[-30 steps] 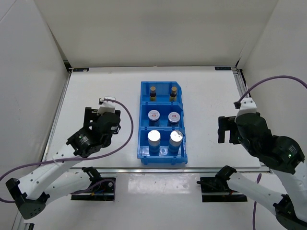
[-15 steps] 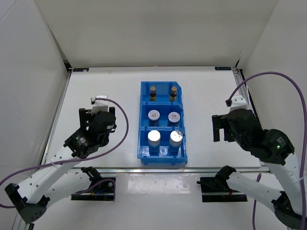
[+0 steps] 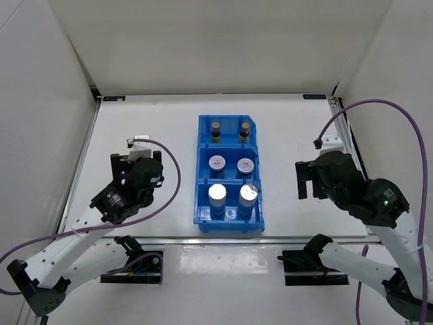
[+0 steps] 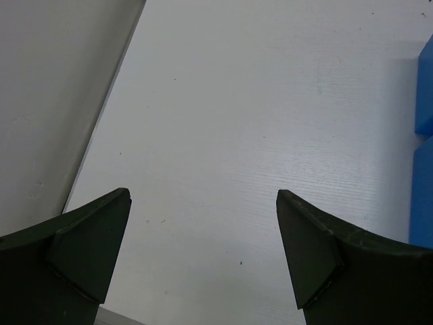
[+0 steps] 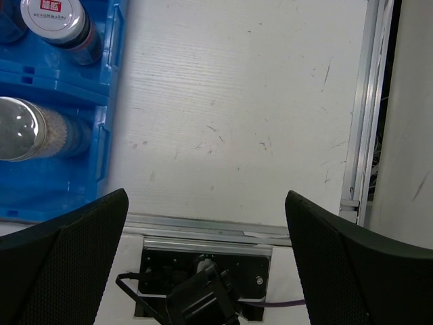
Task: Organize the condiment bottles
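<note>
- Blue bin: being cut off by the right edge of the left wrist view.
- Grey bottle: being cropped by the top edge of the right wrist view (cap print too small to read).
- Silver-topped bottle: being clipped by that view's left edge.

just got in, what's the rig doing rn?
Nothing is being held. The left gripper and right gripper are both open and empty, one on each side of the blue bin. The bin holds three sorted pairs: dark-brown bottles in the far compartment, grey bottles with red-white tops in the middle, silver-topped white bottles nearest the arms. Sorting looks done.
</note>
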`<state>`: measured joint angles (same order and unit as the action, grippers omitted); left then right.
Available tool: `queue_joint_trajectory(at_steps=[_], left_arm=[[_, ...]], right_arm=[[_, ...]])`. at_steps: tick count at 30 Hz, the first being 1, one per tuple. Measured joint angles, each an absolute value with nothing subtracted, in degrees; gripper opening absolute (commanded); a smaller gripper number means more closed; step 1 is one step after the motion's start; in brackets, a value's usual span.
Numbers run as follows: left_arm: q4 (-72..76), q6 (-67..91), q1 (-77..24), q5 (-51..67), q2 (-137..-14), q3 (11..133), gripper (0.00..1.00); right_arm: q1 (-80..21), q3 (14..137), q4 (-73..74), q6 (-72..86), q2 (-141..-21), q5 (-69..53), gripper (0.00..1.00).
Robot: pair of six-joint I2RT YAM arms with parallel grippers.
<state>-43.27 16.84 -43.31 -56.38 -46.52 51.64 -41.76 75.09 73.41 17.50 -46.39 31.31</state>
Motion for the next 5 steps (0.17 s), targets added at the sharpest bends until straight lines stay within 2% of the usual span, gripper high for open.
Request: queue_joint_trajectory(at_steps=[5], left_arm=[[-43.27,17.15,-43.29,-56.64,-46.54,51.24,1.0]], right_arm=[[-41.76,75.09,73.36,17.3,-47.57,31.03,1.0]])
